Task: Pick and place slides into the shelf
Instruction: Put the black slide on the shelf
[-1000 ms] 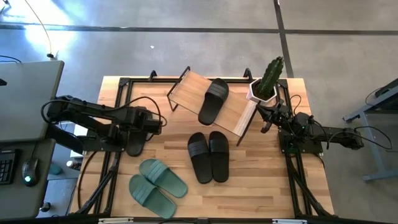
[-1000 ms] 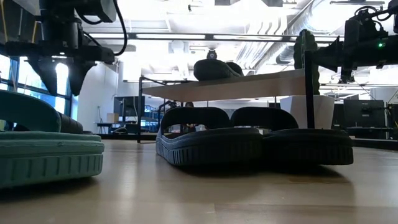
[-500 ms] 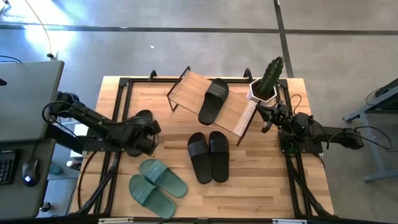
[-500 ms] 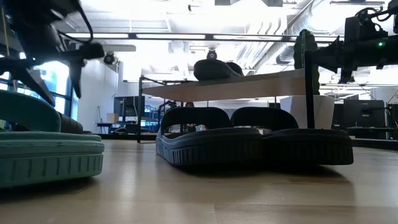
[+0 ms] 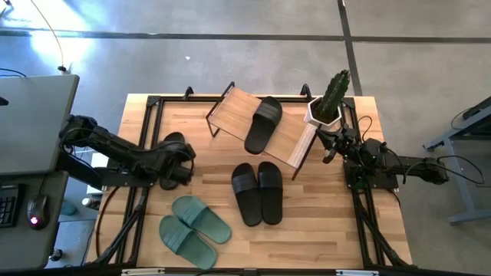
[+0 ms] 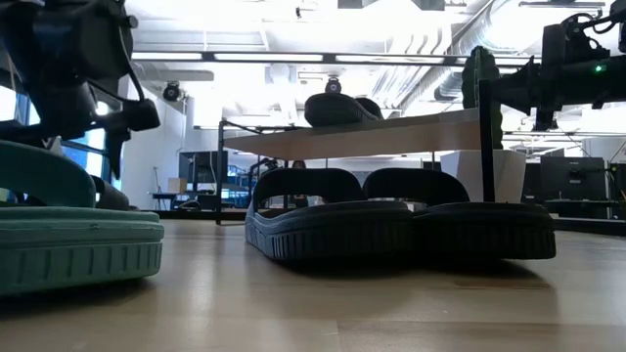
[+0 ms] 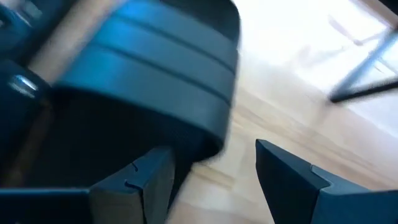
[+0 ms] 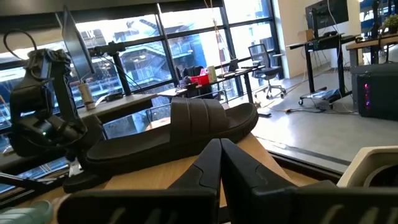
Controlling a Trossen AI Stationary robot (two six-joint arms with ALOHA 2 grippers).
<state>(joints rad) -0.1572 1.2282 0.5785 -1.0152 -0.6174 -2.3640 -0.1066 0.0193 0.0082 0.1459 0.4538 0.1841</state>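
One black slide (image 5: 175, 141) lies flat on the table's left side, and its wide strap (image 7: 155, 62) fills the left wrist view. My left gripper (image 5: 176, 172) hangs open just over it, slanting down; one finger (image 7: 146, 180) stands in front of the slide's edge and the other over bare wood. A second black slide (image 5: 265, 123) rests sole-down on the shelf (image 5: 238, 111). A black pair (image 5: 257, 192) and a green pair (image 5: 192, 228) lie on the table. My right gripper (image 5: 330, 149) waits shut by the shelf's right end.
A potted cactus (image 5: 330, 98) stands at the far right corner, beside the shelf. The black frame rails (image 5: 146, 123) run along the table's edges. In the low view the green slide (image 6: 68, 235) sits close to the camera, with the black pair (image 6: 391, 220) behind it.
My left gripper has sunk toward the black slide on the left and shifted toward the table's near edge, rolling about its own axis as it went. Its fingers have stayed open. The slides have not moved.
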